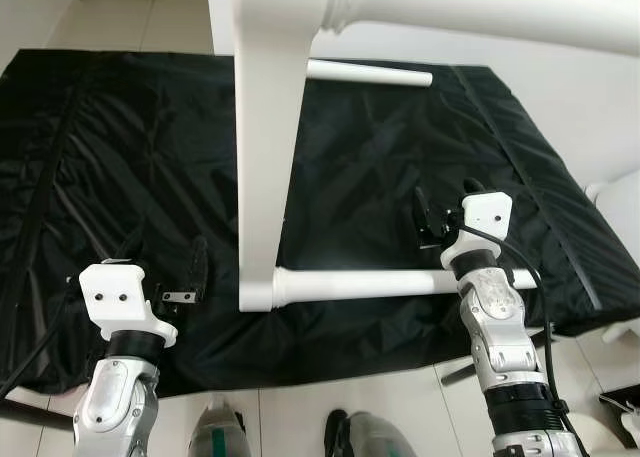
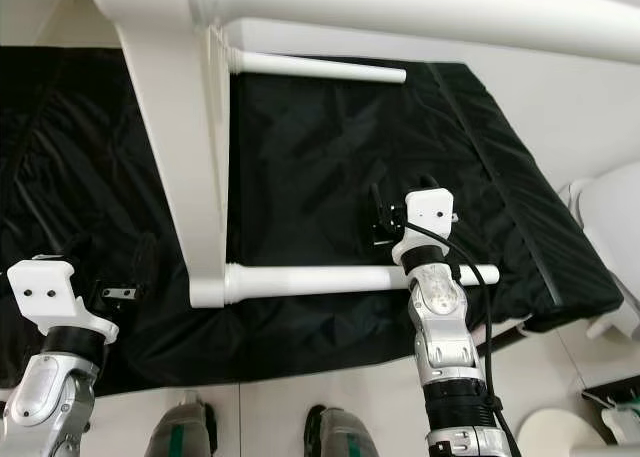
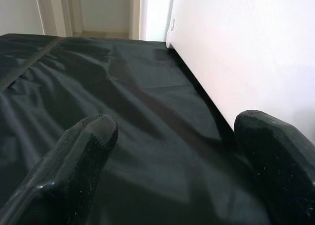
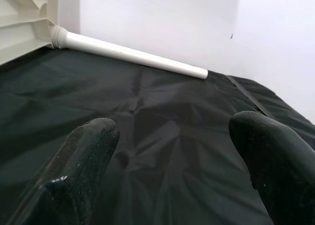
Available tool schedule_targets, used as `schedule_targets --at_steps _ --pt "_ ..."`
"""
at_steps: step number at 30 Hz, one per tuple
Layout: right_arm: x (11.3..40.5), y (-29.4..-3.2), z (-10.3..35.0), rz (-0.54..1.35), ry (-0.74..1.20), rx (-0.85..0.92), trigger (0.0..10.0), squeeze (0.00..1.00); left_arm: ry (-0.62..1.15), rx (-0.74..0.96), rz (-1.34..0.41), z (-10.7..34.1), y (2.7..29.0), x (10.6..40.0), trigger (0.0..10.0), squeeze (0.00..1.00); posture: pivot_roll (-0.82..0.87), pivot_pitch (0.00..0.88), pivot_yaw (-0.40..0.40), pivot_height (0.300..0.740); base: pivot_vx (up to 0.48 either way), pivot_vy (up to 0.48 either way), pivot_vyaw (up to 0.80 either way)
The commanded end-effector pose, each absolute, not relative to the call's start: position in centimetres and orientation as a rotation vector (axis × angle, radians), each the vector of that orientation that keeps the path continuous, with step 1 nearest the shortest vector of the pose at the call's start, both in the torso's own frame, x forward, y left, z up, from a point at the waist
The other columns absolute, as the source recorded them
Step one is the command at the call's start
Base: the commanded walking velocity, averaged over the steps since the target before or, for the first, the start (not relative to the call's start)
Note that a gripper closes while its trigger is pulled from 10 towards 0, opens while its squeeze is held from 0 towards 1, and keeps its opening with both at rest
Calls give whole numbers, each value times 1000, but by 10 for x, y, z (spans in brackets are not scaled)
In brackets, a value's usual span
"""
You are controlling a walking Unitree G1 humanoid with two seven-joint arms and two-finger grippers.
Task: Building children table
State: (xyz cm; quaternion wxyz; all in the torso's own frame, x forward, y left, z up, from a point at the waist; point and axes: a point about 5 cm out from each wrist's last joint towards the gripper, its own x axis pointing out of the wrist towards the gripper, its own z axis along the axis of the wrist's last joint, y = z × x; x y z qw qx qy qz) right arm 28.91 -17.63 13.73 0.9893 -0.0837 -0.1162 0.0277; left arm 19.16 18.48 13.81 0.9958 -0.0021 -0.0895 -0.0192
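White children's table (image 1: 270, 127) lies tipped on its side on a black sheet (image 1: 130, 147) spread over a raised surface; its top stands on edge as a tall white slab. Legs run out horizontally from it toward the robot's right.

- Near leg (image 1: 380, 283): low, lies along the sheet close to the sheet's near edge, foot end at the robot's right.
- Far leg (image 1: 370, 73): also low, farther back, just above or on the sheet; contact cannot be judged.
- Upper leg (image 1: 480, 7): crosses the top of the head views, close to the camera, well above the sheet.

Right tool (image 1: 428, 217): beyond the near leg, above the sheet between the near and far legs. Right wrist view: both fingers (image 4: 78, 171) spread wide, nothing between them, far leg ahead. The right forearm crosses over the near leg; touching or not, cannot tell.

Left tool (image 1: 165, 262): on the other side of the slab, low over the sheet. Fingers (image 3: 74, 161) spread apart, empty; the slab's white face sits just beside one finger.

Obstructions: the slab stands between the two tools. Upper leg blocks part of the view of the white wall (image 1: 560, 87) behind.

Surroundings: pale tiled floor (image 1: 330, 397) at the sheet's near edge, robot's feet (image 1: 370, 437) below, a white object (image 2: 610, 227) at far right, a doorway (image 3: 98, 11) beyond the sheet in the left wrist view.
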Motion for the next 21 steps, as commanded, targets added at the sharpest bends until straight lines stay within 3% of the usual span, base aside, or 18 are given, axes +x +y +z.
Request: schedule_targets --at_steps 1,12,21 --pt "288 -179 133 43 -219 -174 10000 0 -149 -5 -37 133 185 191 10000 0 104 51 -55 740 -247 0 0" --pt "287 -178 132 40 -218 -170 10000 0 -147 -3 -39 134 186 192 10000 0 109 50 -51 740 -244 0 0" --pt "288 -177 131 40 -216 -167 10000 0 -157 13 -38 136 186 196 10000 0 115 52 -53 740 0 0 0"
